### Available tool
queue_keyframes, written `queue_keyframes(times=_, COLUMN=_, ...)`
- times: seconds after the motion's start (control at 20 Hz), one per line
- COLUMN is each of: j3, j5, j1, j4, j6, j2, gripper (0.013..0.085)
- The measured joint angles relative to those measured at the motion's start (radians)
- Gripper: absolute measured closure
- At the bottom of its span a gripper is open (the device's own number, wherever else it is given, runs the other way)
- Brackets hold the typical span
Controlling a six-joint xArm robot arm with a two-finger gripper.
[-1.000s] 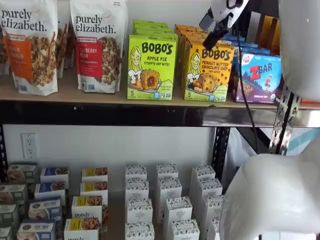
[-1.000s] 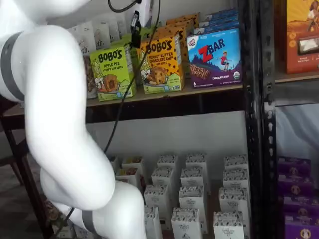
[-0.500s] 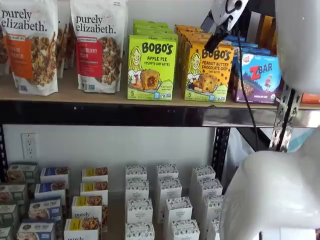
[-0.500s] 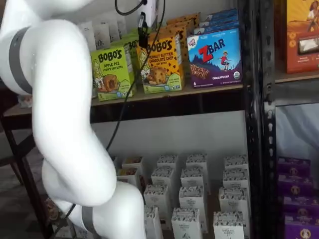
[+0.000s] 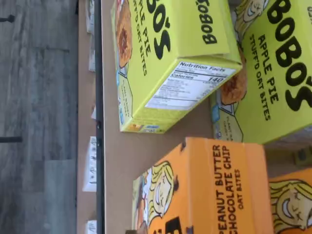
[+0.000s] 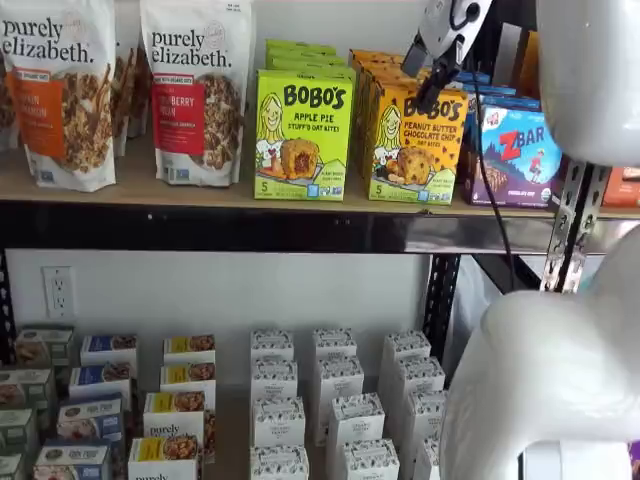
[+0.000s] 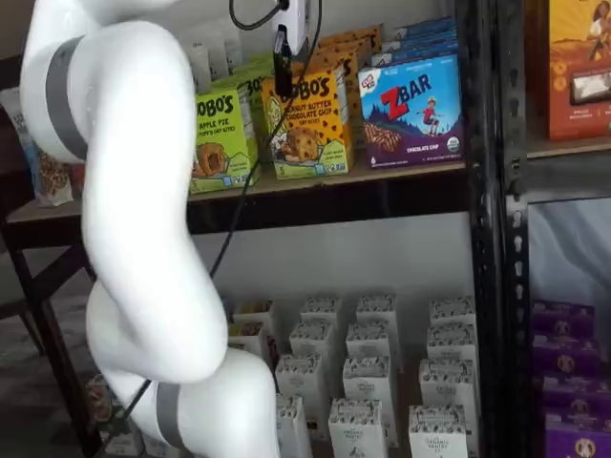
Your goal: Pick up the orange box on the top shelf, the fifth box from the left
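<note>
Orange box (image 5: 209, 190) fills the near part of the wrist view, its "Peanut Butter Chocolate Chip" side and cartoon girl face showing, with a second orange carton (image 5: 292, 202) just beside it. Two green Bobo's Apple Pie boxes (image 5: 170, 58) stand next to them on the tan top shelf (image 5: 141, 151), whose dark front rail (image 5: 99, 122) runs along the board's edge. Only the fingertips show at the bottom edge of this view.

In a shelf view the orange box (image 6: 415, 145) stands upright at the front of the top shelf (image 6: 200, 195), between the green box (image 6: 303, 135) and the blue ZBar box (image 6: 520, 155). The gripper (image 6: 432, 85) hangs in front of the box's upper edge, not gripping it; only a dark finger shows side-on, so the frames do not reveal a gap, though the jaws stand released, at their widest.

In a shelf view the gripper (image 7: 283, 72) hangs at the orange box's (image 7: 310, 129) upper left corner, cable (image 7: 234, 200) trailing below.
</note>
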Motion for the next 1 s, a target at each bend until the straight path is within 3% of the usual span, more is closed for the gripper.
queue_keyframes(times=0.35, j3=-0.116, j5=0.084, j1=0.032, j4=-0.053, j6=0.033, j2=0.08, gripper=0.013)
queue_keyframes(times=1.0, j3=-0.177, j5=0.143, j1=0.089, j4=-0.169, j6=0.068, j2=0.137, gripper=0.013)
